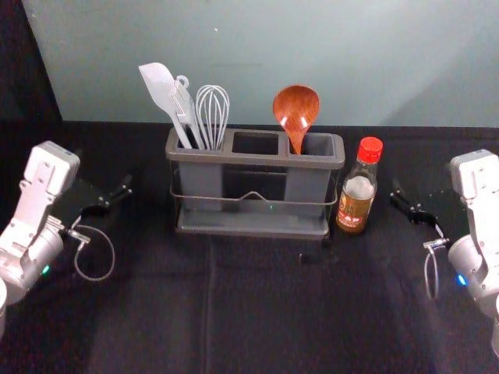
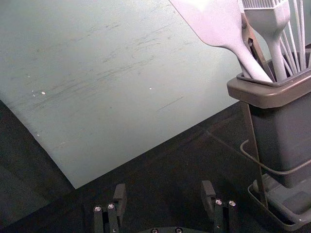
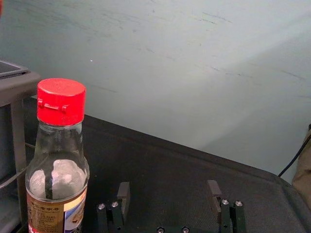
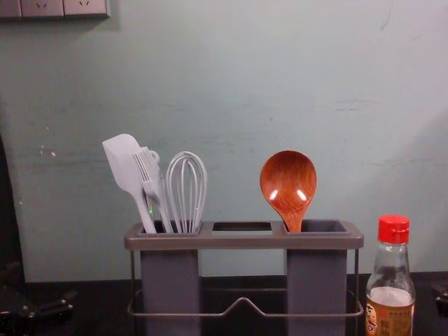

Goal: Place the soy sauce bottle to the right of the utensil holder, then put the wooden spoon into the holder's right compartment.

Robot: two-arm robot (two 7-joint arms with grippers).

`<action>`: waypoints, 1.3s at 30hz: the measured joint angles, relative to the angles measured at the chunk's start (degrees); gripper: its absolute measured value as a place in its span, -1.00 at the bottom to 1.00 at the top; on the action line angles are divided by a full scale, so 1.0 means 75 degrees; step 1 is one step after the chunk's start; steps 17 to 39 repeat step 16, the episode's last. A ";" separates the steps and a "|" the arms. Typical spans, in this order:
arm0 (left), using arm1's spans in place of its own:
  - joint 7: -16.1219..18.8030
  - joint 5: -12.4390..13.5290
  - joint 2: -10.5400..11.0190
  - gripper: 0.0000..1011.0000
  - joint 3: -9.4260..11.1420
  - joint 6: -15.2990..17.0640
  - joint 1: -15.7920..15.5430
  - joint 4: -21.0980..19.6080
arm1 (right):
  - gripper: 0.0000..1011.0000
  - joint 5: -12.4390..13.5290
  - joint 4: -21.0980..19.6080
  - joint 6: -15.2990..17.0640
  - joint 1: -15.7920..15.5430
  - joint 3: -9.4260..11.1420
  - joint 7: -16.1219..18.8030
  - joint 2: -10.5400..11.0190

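While both hands sit off the utensil holder (image 1: 249,158), neither is on the job. Left hand (image 2: 164,190): to the left of the holder, over the dark cloth-covered counter (image 1: 156,327), fingers spread, nothing between them. Right hand (image 3: 169,188): to the right of the holder, out past the bottle, fingers also spread, nothing pinched.

Soy sauce bottle (image 1: 356,199): upright on the counter just to the right of the holder, red cap (image 1: 370,149) on, label facing out, no hand touching it. First half of the task reads as done.

Wooden spoon (image 4: 288,183): bowl up, handle down inside the holder's right compartment (image 4: 316,280), near that compartment's inner side, leaning a little, no hand on it. Second half reads as done too. How deep the handle goes, can't tell.

Holder's left compartment (image 4: 170,280) has a spatula (image 4: 124,164), basting brush (image 4: 148,175) and whisk (image 4: 186,189); not part of the ask. Pale wall (image 1: 156,47) behind the holder.

Progress: looks complete, both goals met. Left to do: likely nothing beyond keeping both arms clear; a careless swing of the right arm could knock the bottle.
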 joint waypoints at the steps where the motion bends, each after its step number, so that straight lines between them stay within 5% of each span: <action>1: 0.0000 0.0000 0.0000 0.99 0.0000 0.0000 0.0000 0.0000 | 0.99 0.0000 0.0000 0.0000 0.0000 0.0000 0.0000 0.0000; 39: -0.0001 0.0000 0.0000 0.99 0.0000 0.0000 0.0000 0.0000 | 0.99 0.0000 0.0000 0.0000 0.0000 0.0000 0.0000 0.0000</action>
